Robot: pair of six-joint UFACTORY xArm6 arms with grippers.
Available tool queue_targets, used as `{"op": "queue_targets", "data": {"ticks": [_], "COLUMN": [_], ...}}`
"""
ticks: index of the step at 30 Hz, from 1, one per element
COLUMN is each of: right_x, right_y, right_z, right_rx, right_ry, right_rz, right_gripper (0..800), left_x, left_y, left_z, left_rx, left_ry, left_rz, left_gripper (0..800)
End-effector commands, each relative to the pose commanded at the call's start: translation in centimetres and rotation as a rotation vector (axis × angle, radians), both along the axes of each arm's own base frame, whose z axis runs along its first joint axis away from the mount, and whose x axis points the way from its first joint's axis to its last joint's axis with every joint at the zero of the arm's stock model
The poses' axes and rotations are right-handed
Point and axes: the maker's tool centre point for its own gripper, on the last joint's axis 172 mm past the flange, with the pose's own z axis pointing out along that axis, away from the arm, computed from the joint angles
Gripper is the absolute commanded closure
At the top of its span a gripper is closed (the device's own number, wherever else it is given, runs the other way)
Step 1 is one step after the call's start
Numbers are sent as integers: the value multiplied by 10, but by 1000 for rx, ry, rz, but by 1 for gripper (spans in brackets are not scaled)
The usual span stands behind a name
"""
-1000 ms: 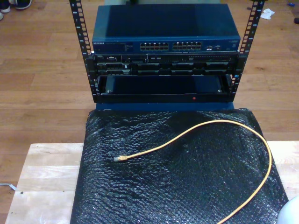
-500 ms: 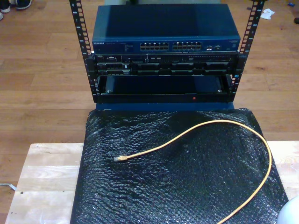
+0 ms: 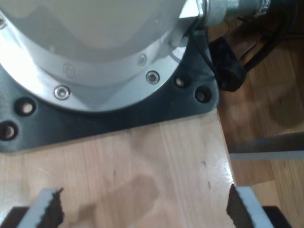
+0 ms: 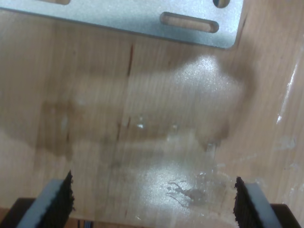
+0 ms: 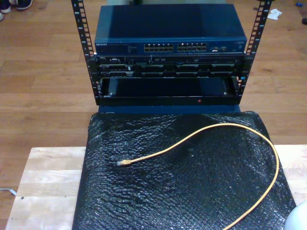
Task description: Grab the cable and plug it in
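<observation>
1. My first gripper [image 3: 142, 209] has its fingers [image 3: 47, 209] spread wide with nothing between them. Below them is bare pale wood of the desk [image 3: 156, 161], and just beyond sits the round silver arm base [image 3: 95, 47] on its black mounting plate [image 3: 118, 114].

2. My second gripper [image 4: 154, 199] likewise stands open and empty. Its fingers [image 4: 59, 197] frame a glossy, stained patch of the wooden desk, with a slotted metal bracket [image 4: 142, 16] farther ahead.

3. The cable [image 5: 218, 127] is at neither pair of fingers. In the exterior view it lies loose on the black bubble wrap [image 5: 168, 191] that covers the desk, sweeping in a wide arc, and its clear plug [image 5: 122, 163] rests toward the exterior view's left.

4. I judge the cable light, thin and floppy. Its jacket looks smooth, so it may slip or twist in a loose pinch. The plug is small, hard plastic, and its latch tab is probably fragile.

5. The best hold is likely on the jacket just behind the plug, so the tip stays stiff enough to aim. The soft wrap beneath may give under a downward press.

6. The only holder in sight is the rack [image 5: 168, 72] beyond the wrap. It carries a blue network switch [image 5: 168, 33] with two blocks of ports [image 5: 175, 47] on its front face, darker units beneath, and an open bay at the bottom. Whether any port is occupied is too small to tell.
</observation>
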Motion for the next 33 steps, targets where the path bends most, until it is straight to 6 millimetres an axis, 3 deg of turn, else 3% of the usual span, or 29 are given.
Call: {"op": "queue_targets", "data": {"ticks": [17, 24, 28, 33], "right_x": [1, 4, 7, 11], "right_y": [1, 0, -9, -33], "right_z": [6, 47, 70, 99], "right_rx": [21, 117, 119, 76], "right_ry": [-1, -6, -3, 1], "right_rz": [5, 12, -18, -89], "right_gripper": [2, 2, 2, 2], "left_x": [0, -3, -2, 0], "left_y": [1, 3, 8, 19], "left_z": [2, 23, 28, 54], "left_rx": [-2, -38, -31, -43], "left_ry": [0, 23, 24, 37], "left_rz": [-3, 5, 4, 17], "left_gripper": [0, 0, 0, 0]}}
